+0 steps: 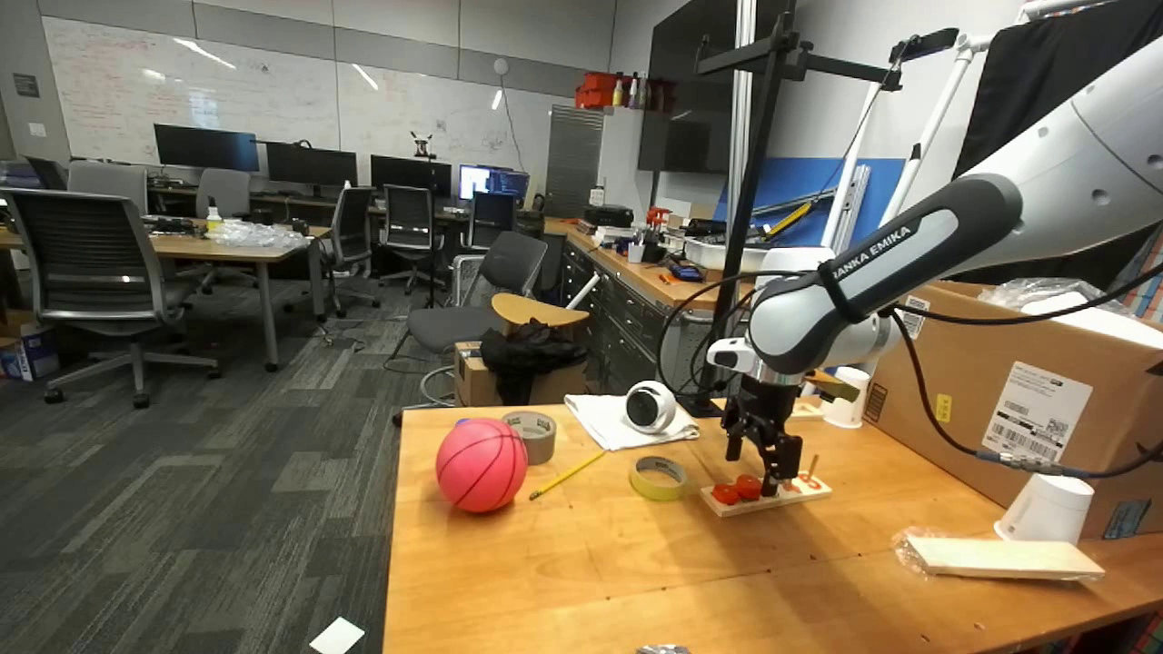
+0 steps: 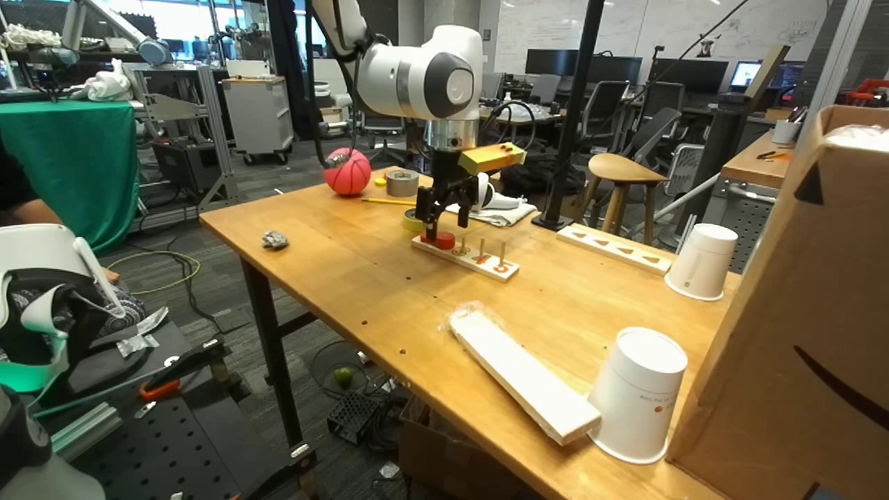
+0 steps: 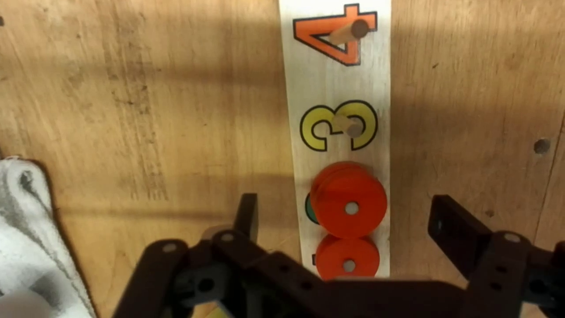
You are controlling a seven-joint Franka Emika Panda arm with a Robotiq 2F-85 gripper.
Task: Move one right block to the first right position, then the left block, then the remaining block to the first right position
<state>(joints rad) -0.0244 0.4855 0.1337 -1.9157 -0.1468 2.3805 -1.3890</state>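
The blocks are red round discs on the pegs of a pale numbered board [image 3: 324, 84]. At least two of them appear stacked on the second peg, seen as the nearer red stack [image 3: 353, 185] in the wrist view. Another red disc [image 3: 333, 256] sits on the first peg, its lower edge hidden by the gripper body. Bare pegs rise from the 3 [image 3: 354, 128], the 4 [image 3: 359, 29] and, in an exterior view, the 5 [image 2: 503, 253]. My gripper [image 3: 346, 212] is open above the board, one finger on each side of the stack, apart from it.
Yellow tape [image 1: 658, 479], a pencil [image 1: 568, 475], grey tape [image 1: 531, 437] and a pink ball [image 1: 482, 465] lie beyond the board's low-number end. A white cloth [image 1: 604, 422] is behind. Toward the cardboard box [image 1: 927, 381] stand white cups [image 2: 635, 396] and a wrapped plank [image 2: 521, 375].
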